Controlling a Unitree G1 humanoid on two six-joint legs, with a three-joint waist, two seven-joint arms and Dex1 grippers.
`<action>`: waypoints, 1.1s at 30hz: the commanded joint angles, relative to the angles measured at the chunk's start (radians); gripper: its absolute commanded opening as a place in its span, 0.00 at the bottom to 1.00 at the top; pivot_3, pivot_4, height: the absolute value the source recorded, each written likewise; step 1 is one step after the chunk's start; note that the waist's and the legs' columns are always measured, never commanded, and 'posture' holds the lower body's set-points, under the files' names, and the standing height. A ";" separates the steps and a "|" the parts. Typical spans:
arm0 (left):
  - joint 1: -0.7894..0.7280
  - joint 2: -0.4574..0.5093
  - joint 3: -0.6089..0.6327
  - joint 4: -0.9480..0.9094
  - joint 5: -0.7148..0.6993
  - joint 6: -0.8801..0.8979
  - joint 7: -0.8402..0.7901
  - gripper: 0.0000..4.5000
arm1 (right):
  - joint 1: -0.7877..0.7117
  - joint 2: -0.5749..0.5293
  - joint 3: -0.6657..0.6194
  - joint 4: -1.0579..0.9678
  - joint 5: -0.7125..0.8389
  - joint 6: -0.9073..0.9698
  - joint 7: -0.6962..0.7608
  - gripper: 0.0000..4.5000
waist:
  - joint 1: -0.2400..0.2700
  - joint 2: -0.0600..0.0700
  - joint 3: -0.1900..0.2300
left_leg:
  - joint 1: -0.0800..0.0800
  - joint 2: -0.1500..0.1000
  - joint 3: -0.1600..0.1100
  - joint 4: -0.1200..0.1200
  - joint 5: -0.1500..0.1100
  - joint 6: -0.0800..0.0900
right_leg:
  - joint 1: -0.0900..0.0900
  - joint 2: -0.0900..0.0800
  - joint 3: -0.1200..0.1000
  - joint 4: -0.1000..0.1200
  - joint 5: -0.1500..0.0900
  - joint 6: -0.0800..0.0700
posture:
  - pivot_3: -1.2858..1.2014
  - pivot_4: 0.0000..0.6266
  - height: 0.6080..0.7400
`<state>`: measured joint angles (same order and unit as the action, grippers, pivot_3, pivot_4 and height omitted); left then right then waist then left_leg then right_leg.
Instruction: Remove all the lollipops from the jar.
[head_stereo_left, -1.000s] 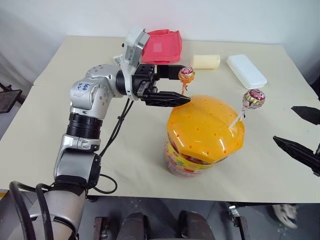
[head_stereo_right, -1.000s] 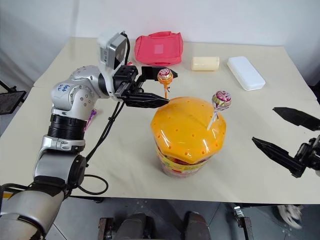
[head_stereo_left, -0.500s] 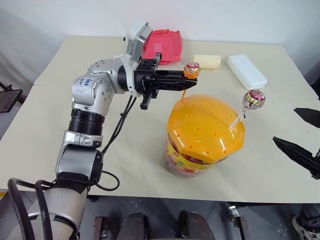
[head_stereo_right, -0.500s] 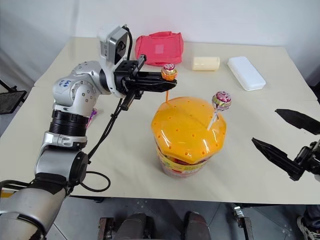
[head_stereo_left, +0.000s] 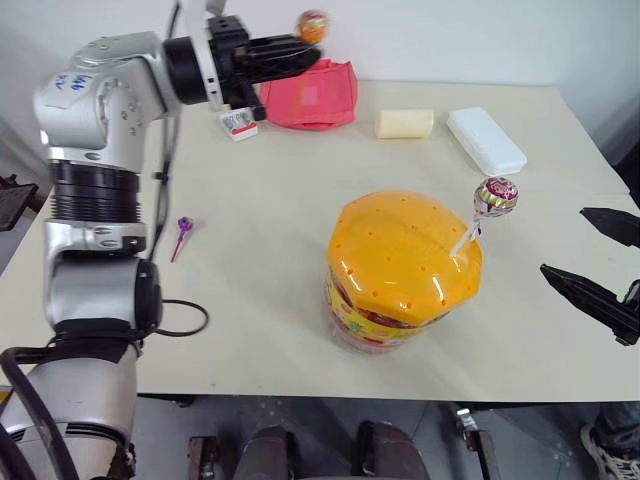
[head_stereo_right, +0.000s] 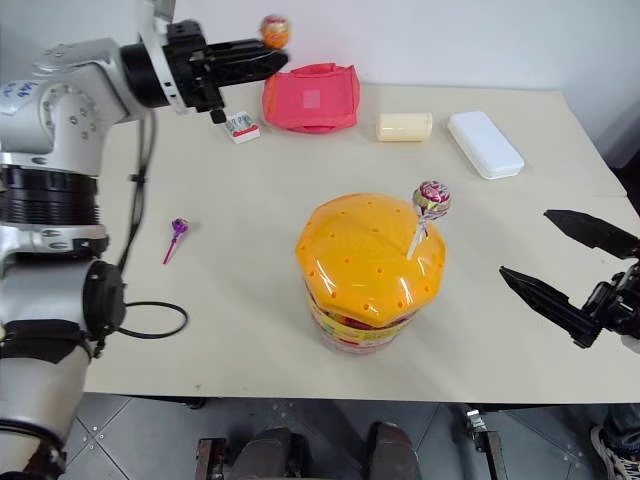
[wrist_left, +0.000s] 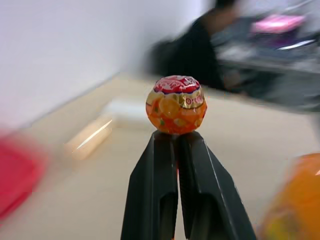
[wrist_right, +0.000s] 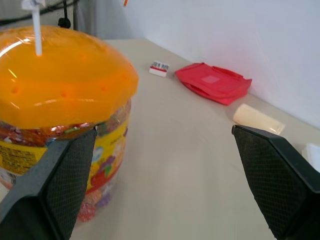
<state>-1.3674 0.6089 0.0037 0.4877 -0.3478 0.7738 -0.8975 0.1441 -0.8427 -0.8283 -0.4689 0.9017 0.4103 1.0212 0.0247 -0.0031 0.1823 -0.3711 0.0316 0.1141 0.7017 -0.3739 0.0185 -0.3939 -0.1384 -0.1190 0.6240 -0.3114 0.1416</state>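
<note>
Lollipop (wrist_left: 175, 105) pinched in closed left claw (wrist_left: 176, 137); right claw (head_stereo_right: 560, 265) wide, empty.

left gripper (head_stereo_left: 300, 48) raised high, fingers pinched together; right gripper (head_stereo_left: 600, 262) at right, jaws spread wide.

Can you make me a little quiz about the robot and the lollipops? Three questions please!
1. True or false: the left gripper is shut on the orange lollipop.
2. How many lollipops are stuck in the lid of the jar right now? A) none B) one C) two
3. Where is the purple lollipop?

Key:
1. True. Its two fingers pinch the stick just under the candy, held up above the table.
2. B. One lollipop with a white stick stands in the orange lid.
3. It lies flat on the table, on the robot's left side, apart from the jar.
</note>
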 joint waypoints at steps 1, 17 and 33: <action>-0.001 0.102 -0.073 0.079 0.159 0.102 0.126 0.00 | -0.028 -0.027 0.011 0.013 -0.007 -0.021 0.015 1.00 | 0.001 0.000 0.000 | 0.000 0.000 0.000 0.000 0.000 0.000 | 0.000 0.000 0.000 0.000 0.000 0.000 | 0.52 0.24 1.00; 0.214 0.351 -0.255 0.317 0.506 0.342 0.337 0.00 | -0.187 -0.046 0.172 0.139 -0.073 -0.047 0.074 1.00 | 0.001 -0.006 0.001 | -0.002 0.000 0.001 0.000 0.000 0.000 | -0.002 0.000 0.000 0.000 0.000 0.000 | 0.52 0.24 1.00; 0.223 0.373 -0.156 0.223 0.481 0.403 0.297 0.87 | -0.237 -0.062 0.191 0.194 -0.101 -0.052 0.111 1.00 | -0.001 -0.007 0.000 | -0.001 0.000 0.002 0.000 0.000 0.000 | -0.002 0.000 0.000 0.001 0.000 0.000 | 0.52 0.24 1.00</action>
<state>-1.1080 0.9530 -0.1805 0.7777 0.1413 1.1526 -0.5932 -0.0823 -0.8867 -0.6255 -0.2715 0.7983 0.3727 1.1253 0.0235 -0.0099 0.1828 -0.3723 0.0319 0.1159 0.7015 -0.3738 0.0183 -0.3960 -0.1384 -0.1192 0.6249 -0.3114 0.1416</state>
